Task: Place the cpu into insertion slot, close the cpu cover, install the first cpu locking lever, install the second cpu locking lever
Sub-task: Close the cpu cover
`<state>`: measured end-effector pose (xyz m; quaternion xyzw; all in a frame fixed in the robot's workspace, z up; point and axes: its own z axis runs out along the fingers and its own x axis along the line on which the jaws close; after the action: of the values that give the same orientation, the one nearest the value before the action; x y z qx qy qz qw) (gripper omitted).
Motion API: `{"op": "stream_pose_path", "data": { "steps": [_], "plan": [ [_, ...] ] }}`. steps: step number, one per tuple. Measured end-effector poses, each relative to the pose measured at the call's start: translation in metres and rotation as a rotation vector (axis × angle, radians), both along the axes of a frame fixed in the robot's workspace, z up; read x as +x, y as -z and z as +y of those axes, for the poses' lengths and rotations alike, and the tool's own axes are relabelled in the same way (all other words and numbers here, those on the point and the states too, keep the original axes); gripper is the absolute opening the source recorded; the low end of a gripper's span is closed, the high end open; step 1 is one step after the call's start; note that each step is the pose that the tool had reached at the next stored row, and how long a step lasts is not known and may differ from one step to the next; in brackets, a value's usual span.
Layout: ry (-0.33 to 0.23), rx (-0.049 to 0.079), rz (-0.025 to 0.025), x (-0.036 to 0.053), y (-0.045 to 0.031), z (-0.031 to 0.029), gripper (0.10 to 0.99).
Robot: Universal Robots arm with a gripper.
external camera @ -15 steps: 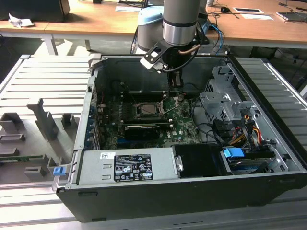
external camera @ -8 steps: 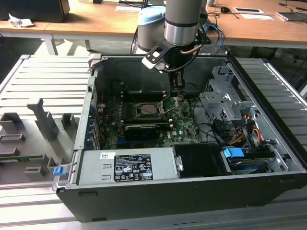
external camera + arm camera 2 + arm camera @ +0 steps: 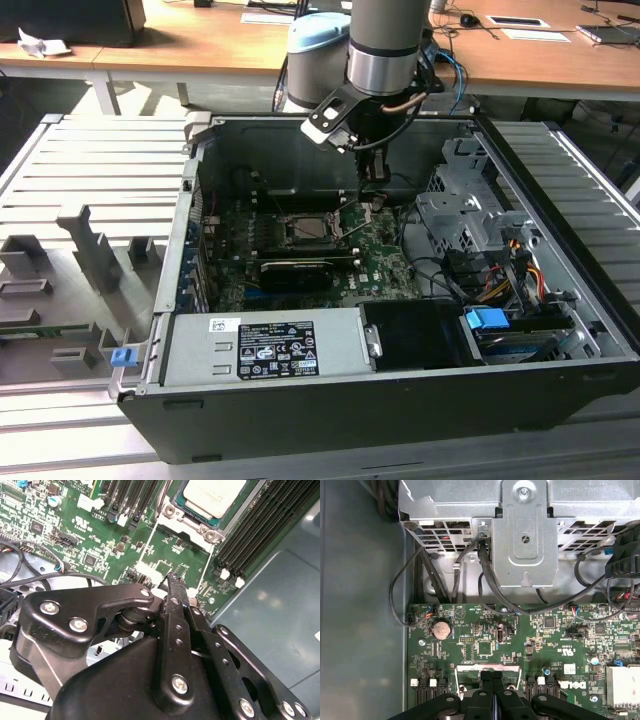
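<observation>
The arm [image 3: 385, 40] comes straight down into an open case [image 3: 560, 390] that lies on its side on the ribbed table [image 3: 70, 180]. Its grey wrist is upright, with a black camera block [image 3: 330, 118] tilted off the side towards the exterior view's left. The jaws hang low over the green board [image 3: 380, 265], near the case's far wall and just to the exterior view's right of the slot [image 3: 305, 228]. In both wrist views the jaws are drawn together: the two black fingers [image 3: 174, 611] lie side by side down to the tips, with nothing seen between them. The tips stand at the free end of the open cpu cover's metal frame; whether they touch the board cannot be told.

In the second wrist view the cpu [image 3: 214, 494] sits in the slot, pale face up, with the grey cover [image 3: 190, 521] swung open from its edge towards the fingers.

A black-and-white label [image 3: 275, 350] with print lies on the grey power supply [image 3: 190, 350] at the case's near wall, and a small white sticker [image 3: 224, 325] sits at its corner. In the first wrist view the board [image 3: 480, 645] carries white printed marks [image 3: 568, 684] and a coin cell [image 3: 440, 629], with black cables [image 3: 402, 592] running to the metal cage [image 3: 527, 535].
</observation>
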<state>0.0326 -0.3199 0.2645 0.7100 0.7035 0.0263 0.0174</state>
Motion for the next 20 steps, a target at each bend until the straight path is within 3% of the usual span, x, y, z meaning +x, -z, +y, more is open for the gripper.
{"op": "stream_pose_path", "data": {
  "steps": [20],
  "plan": [
    [-0.001, -0.002, 0.0001, 0.0161, 0.0, 0.0, 0.106]
  ]
}}
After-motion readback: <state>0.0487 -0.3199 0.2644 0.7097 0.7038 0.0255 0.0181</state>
